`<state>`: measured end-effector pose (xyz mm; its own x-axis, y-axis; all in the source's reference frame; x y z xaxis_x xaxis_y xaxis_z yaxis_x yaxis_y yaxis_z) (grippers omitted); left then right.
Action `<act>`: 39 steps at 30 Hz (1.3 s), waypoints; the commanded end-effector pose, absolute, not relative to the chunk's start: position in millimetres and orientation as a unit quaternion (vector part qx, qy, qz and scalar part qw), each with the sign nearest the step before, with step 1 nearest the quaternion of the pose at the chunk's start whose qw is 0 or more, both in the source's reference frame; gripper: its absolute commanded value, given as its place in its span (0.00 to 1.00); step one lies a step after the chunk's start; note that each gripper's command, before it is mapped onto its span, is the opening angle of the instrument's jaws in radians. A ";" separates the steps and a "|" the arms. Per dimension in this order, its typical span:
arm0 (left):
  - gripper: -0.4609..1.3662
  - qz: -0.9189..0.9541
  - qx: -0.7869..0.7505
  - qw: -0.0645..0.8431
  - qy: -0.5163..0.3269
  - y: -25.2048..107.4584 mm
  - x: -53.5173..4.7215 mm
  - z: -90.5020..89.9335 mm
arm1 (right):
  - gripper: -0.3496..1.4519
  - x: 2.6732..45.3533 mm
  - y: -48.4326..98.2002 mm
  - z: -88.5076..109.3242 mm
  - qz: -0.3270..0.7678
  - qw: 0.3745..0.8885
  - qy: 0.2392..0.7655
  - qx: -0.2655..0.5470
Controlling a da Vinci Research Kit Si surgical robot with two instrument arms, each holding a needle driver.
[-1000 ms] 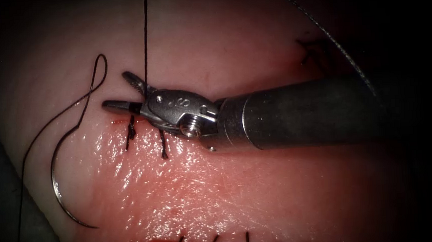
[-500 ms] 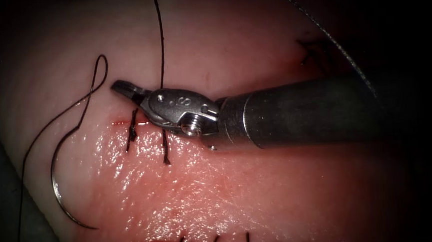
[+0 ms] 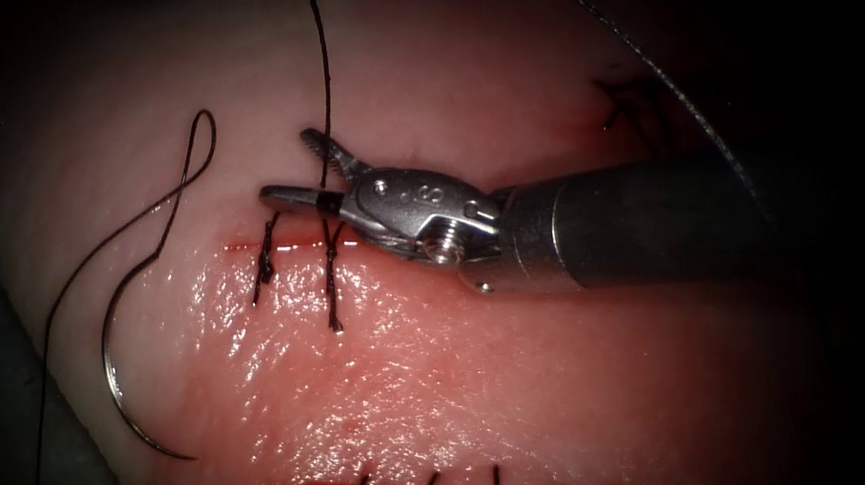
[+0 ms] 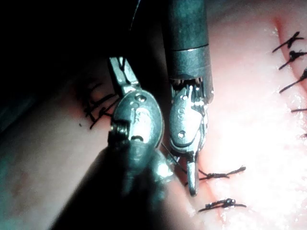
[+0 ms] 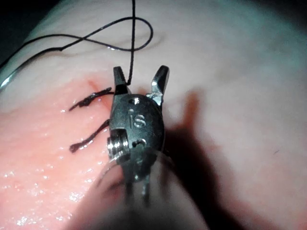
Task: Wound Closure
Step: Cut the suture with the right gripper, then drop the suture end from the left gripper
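Reopened since a moment ago, right pincer point(image 3: 300, 170) lies level, spread astride the thread point(image 3: 323, 69), gripping nothing.

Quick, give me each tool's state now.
Right tool: jaws open around the upright thread, gripping nothing.
Left tool: cannot be told.
Needle: lying free on the tissue, left of the cut.

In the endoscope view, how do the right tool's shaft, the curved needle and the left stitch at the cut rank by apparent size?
Largest to smallest:
1. Right tool's shaft; it lies nearer the camera, which may enlarge it.
2. Curved needle, lying free on the tissue.
3. Left stitch.
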<state>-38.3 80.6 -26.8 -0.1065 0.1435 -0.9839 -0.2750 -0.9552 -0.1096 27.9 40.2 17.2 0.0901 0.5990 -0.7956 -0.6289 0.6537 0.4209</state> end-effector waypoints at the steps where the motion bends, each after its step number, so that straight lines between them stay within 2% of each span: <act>1: 0.06 0.742 -0.654 0.140 0.047 80.6 -38.5 -26.7 | 0.75 27.1 40.5 17.2 0.417 0.737 0.531 -0.021; 12: 0.06 0.749 -0.653 0.084 0.072 79.9 -41.2 -26.2 | 0.71 19.0 43.2 16.5 0.408 0.749 0.518 -0.064; 19: 0.06 0.757 -0.648 0.028 0.082 78.5 -45.0 -24.6 | 0.69 13.2 44.7 15.5 0.406 0.759 0.500 -0.102; 31: 0.06 0.771 -0.625 -0.064 0.102 75.9 -50.3 -20.1 | 0.70 4.2 46.6 14.0 0.405 0.762 0.482 -0.152; 39: 0.06 0.757 -0.637 -0.095 0.106 73.6 -53.8 -16.7 | 0.70 -0.3 47.4 13.2 0.415 0.762 0.466 -0.175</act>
